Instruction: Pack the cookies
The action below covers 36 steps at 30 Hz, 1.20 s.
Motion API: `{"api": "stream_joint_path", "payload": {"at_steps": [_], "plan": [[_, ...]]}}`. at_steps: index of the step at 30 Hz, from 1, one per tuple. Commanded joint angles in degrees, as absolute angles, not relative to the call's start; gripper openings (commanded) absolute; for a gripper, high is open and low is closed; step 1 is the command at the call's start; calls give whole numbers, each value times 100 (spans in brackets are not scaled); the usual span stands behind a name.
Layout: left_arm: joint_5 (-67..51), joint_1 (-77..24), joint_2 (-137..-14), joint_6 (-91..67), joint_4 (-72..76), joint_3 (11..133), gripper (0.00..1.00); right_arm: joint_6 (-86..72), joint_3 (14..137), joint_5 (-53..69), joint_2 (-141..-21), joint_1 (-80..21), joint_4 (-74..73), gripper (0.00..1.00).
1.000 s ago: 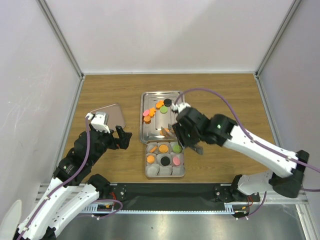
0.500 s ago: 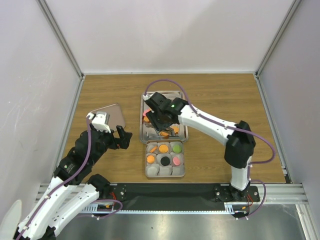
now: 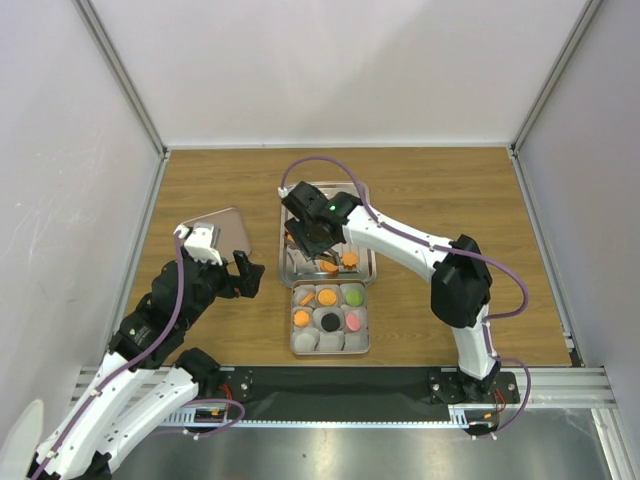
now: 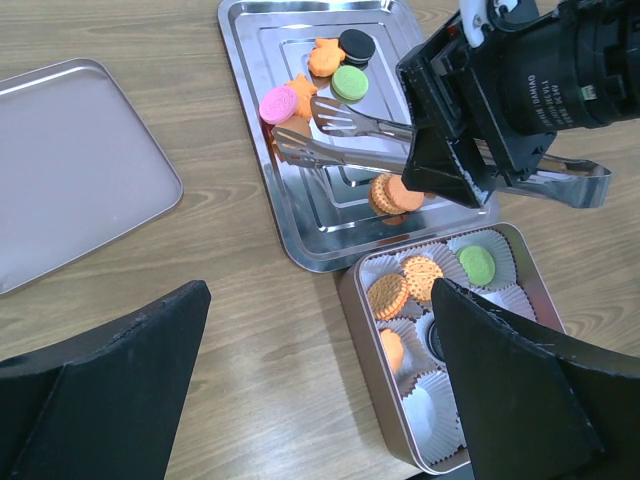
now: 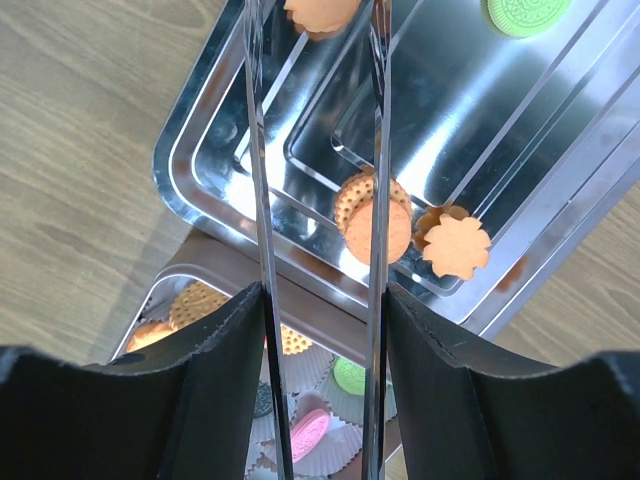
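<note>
Loose cookies lie on the steel tray (image 3: 340, 192): pink (image 4: 278, 103), orange star (image 4: 325, 58), black (image 4: 356, 45), green (image 4: 350, 82), and stacked round orange ones (image 4: 392, 195). The brown box (image 4: 352, 300) of paper cups holds orange, green, black and pink cookies. My right gripper (image 3: 315, 230) is part open around metal tongs (image 4: 350, 140), held over the tray with their arms apart and tips near the pink cookie. In the right wrist view the gripper (image 5: 322, 310) looks down past the tongs (image 5: 256, 200) at an orange cookie (image 5: 372, 218). My left gripper (image 4: 320, 300) is open and empty, left of the box.
The box's flat lid (image 3: 228, 232) lies on the wood at the left, beside my left arm. The box (image 3: 293, 330) sits just in front of the tray. White walls close in the table at the back and both sides.
My right arm has swung from above the box's far right corner back and to the left, carrying the tongs over the tray. The left arm has not moved.
</note>
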<state>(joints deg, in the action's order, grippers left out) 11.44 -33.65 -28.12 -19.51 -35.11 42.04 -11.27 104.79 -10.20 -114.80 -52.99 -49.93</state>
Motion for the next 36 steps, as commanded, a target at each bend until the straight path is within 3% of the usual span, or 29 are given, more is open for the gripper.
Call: {"api": "stream_joint_path", "payload": {"at_steps": [1,17,22,29,36], "plan": [[1204,-3419,-2856,-2030,-3428,4219,100,-1020,10793,-1222,-11610,-5273,-4940,54],[1204,-3428,-2830,-2030,-3437,4219,100,-967,11136,-1231,-11953,-5265,-5001,52],[1204,-3428,-2812,-2030,-3428,4219,100,-976,11136,-1231,-11971,-5265,-4992,46],[1195,-3428,-2795,-2021,-3428,4219,100,-949,11153,-1257,-11971,-5265,-5071,45],[1178,-3428,-2777,-2013,-3428,4219,100,-975,11118,-1292,-11725,-5265,-5150,36]]}}
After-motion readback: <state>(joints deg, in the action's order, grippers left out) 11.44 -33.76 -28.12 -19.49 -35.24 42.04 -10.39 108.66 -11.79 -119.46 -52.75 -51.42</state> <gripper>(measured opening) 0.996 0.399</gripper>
